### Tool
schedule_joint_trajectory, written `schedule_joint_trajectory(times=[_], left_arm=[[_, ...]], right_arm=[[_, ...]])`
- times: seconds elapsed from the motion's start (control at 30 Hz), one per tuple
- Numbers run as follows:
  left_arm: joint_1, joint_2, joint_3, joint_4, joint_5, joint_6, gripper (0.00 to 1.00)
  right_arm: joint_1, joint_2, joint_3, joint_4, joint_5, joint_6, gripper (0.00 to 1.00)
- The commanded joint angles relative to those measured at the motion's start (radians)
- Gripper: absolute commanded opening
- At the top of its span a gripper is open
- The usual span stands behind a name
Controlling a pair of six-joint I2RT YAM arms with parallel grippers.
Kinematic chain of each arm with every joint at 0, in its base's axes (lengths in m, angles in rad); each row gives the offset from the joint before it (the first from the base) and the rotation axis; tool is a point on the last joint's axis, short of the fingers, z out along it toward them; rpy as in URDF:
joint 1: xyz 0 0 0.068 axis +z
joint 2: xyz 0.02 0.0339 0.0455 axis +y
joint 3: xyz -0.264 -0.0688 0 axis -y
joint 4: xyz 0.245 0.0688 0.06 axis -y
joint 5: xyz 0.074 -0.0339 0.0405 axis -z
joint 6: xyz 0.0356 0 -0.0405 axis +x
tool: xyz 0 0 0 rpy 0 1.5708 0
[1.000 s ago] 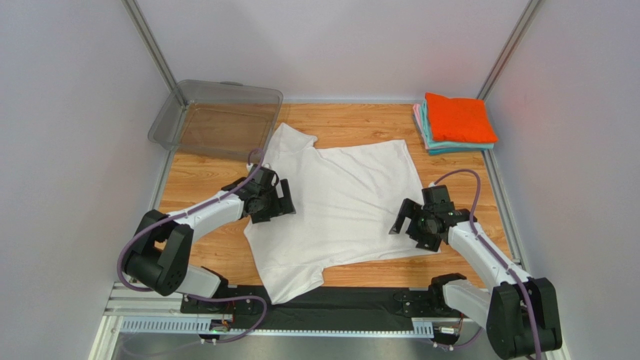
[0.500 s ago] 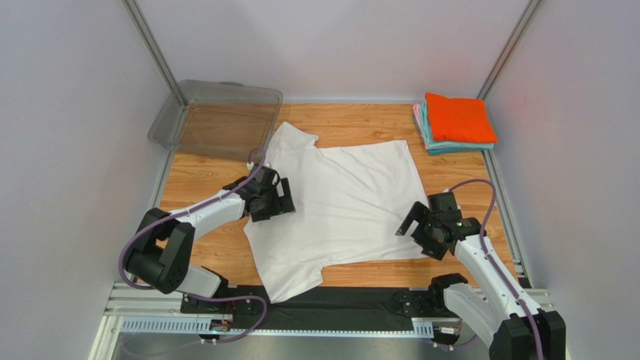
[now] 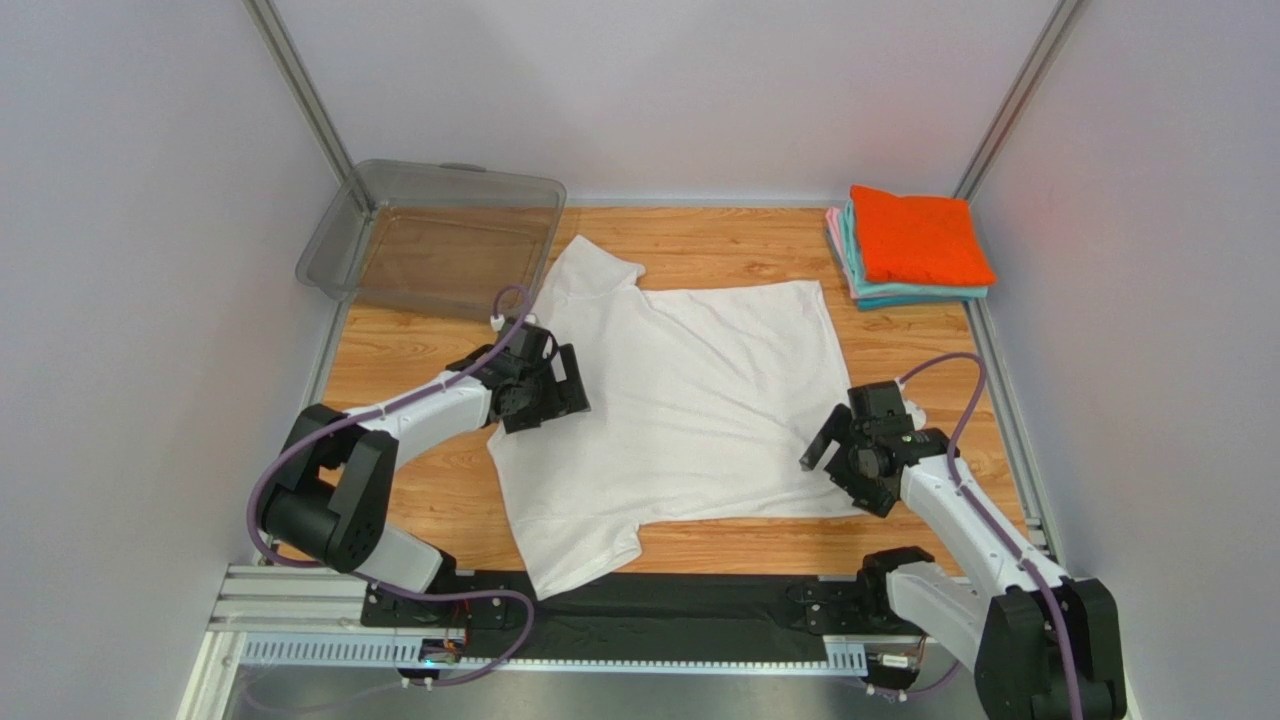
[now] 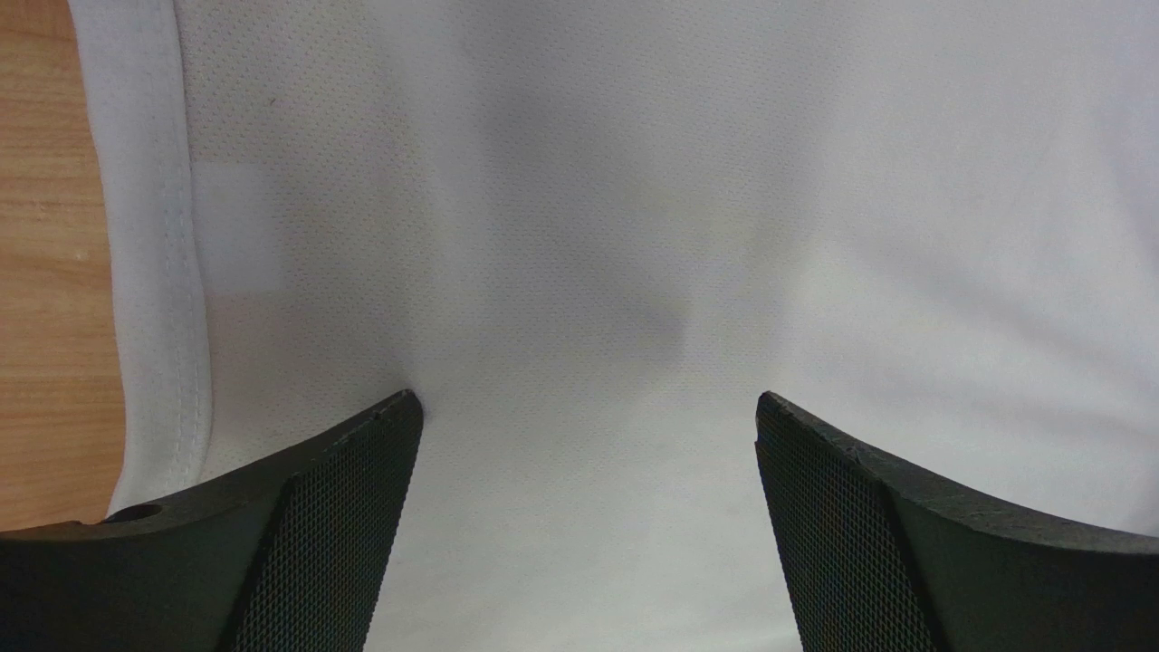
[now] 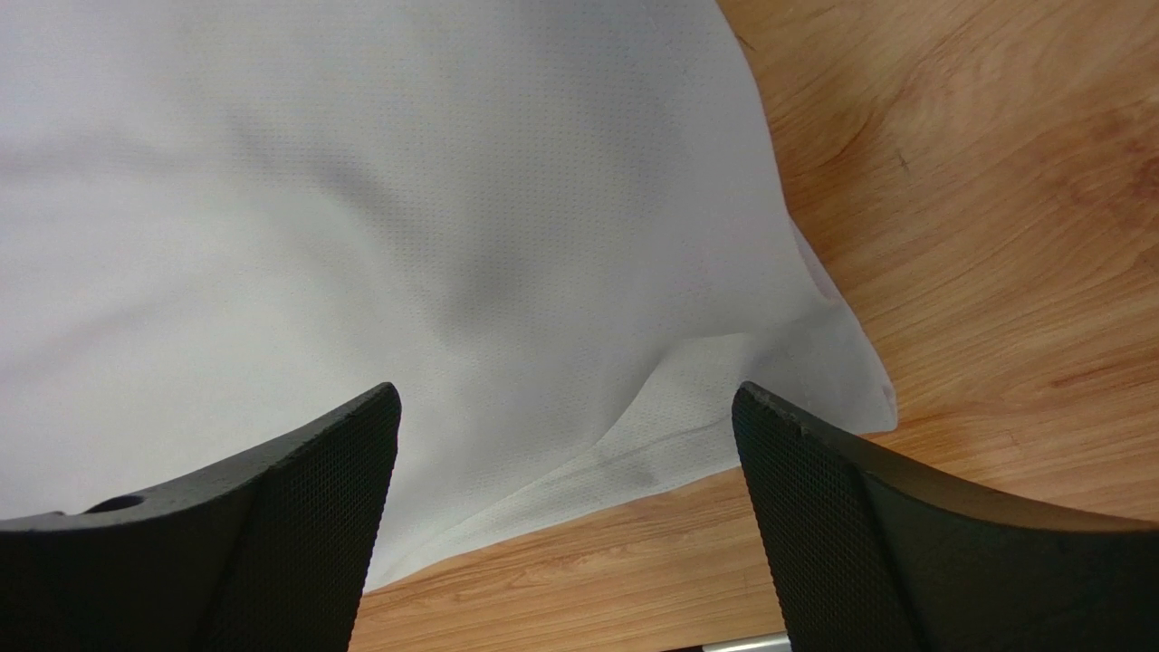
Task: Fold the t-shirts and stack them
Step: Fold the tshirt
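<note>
A plain white t-shirt [image 3: 684, 398] lies spread on the wooden table, collar side to the left, one sleeve toward the bin and one hanging over the near edge. My left gripper [image 3: 559, 393] is open over the shirt's left part near the collar; the wrist view shows white cloth [image 4: 585, 272] between its jaws. My right gripper [image 3: 836, 458] is open above the shirt's near right corner [image 5: 816, 367], jaws apart and empty. A stack of folded shirts, orange [image 3: 918, 236] on top with teal and pink below, sits at the far right.
A clear grey plastic bin [image 3: 436, 237] stands at the far left corner, touching the shirt's far sleeve. Bare wood [image 3: 406, 503] shows left of the shirt and at the right [image 5: 980, 204]. Walls close in on three sides.
My right gripper has turned a little above the near right corner of the shirt. My left gripper has shifted slightly toward the far side; the shirt's left part has shifted a little with it.
</note>
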Motion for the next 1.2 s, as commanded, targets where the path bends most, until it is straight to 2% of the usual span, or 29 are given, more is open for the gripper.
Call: schedule_joint_trajectory(times=[0.0,0.2,0.37,0.5,0.53,0.63,0.67,0.77,0.83,0.9,1.07,1.17], left_arm=[[0.02,0.026,-0.041,-0.029,-0.009,0.017,1.0],[0.019,-0.023,-0.033,-0.022,0.075,0.055,1.0],[0.012,-0.116,0.008,-0.025,0.113,0.083,1.0],[0.009,-0.124,0.101,-0.052,0.092,0.107,1.0],[0.009,-0.117,0.126,-0.055,0.084,0.114,1.0],[0.009,-0.048,0.226,-0.054,0.075,0.138,1.0],[0.009,0.006,0.287,-0.057,0.072,0.143,1.0],[0.009,0.127,0.423,-0.095,0.008,0.154,1.0],[0.011,0.204,0.473,-0.077,0.007,0.172,1.0],[0.011,0.25,0.534,-0.065,0.012,0.181,1.0],[0.014,0.403,0.674,-0.097,0.024,0.193,1.0],[0.017,0.492,0.753,-0.13,0.072,0.187,1.0]], right_arm=[[-0.006,0.033,0.012,0.064,0.008,0.009,0.93],[-0.005,-0.01,0.104,0.061,-0.042,-0.103,0.97],[-0.005,0.047,0.279,0.122,-0.119,-0.239,1.0],[-0.005,0.205,0.411,0.199,-0.203,-0.29,1.0],[-0.005,0.287,0.441,0.223,-0.216,-0.298,1.0],[-0.005,0.433,0.59,0.277,-0.26,-0.339,1.0],[-0.005,0.531,0.686,0.273,-0.263,-0.35,1.0],[-0.006,0.73,0.818,0.279,-0.271,-0.393,1.0],[-0.005,0.818,0.936,0.284,-0.268,-0.417,1.0],[-0.005,0.953,1.08,0.235,-0.301,-0.437,1.0],[-0.009,1.214,1.289,0.147,-0.305,-0.476,1.0],[-0.012,1.289,1.394,0.084,-0.311,-0.486,1.0]])
